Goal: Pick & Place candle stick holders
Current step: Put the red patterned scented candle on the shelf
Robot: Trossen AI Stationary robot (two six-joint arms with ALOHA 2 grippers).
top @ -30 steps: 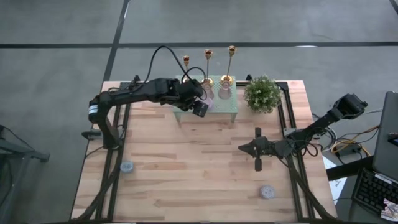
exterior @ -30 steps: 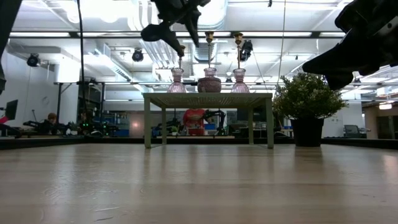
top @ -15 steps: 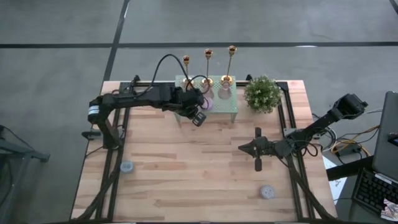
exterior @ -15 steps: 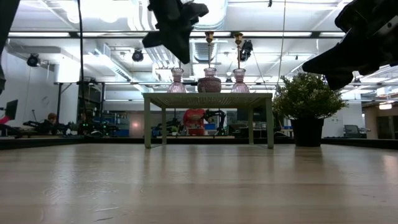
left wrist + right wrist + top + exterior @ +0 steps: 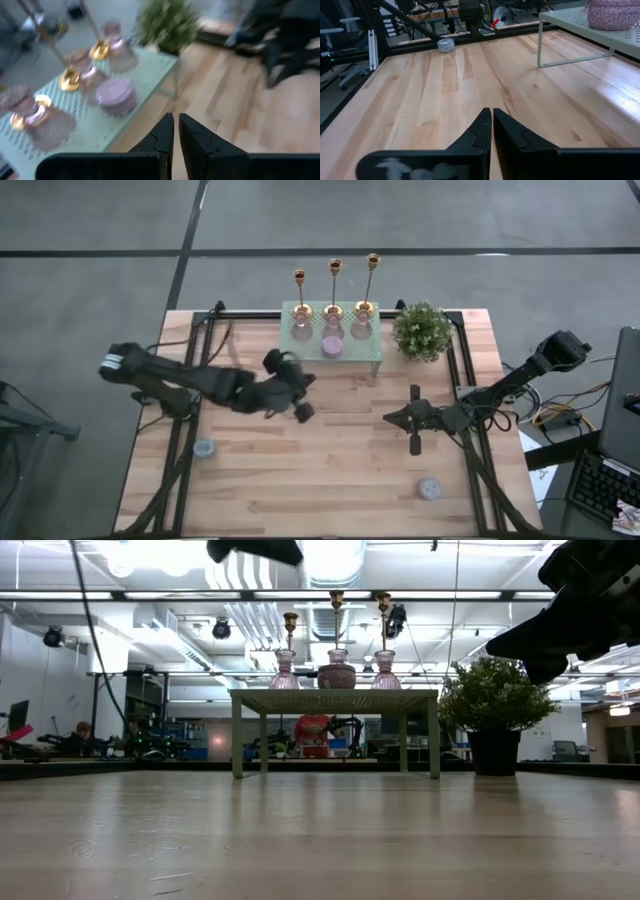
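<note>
Wooden table (image 5: 330,460), three candle stick holders (image 5: 334,285) behind pink vases (image 5: 331,330), both hands closed, empty.

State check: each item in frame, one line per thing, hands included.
Three slim gold metal candlestick holders: upright in a row on the shelf, none held.
Pale green mesh shelf: standing on the table, carrying the holders and pink vases.
Round pink patterned vase: upright on the shelf.
Green potted plant: upright beside the shelf.
Left hand: shut, empty, in front of the shelf.
Right hand: shut, empty, waiting over the table's right side.
</note>
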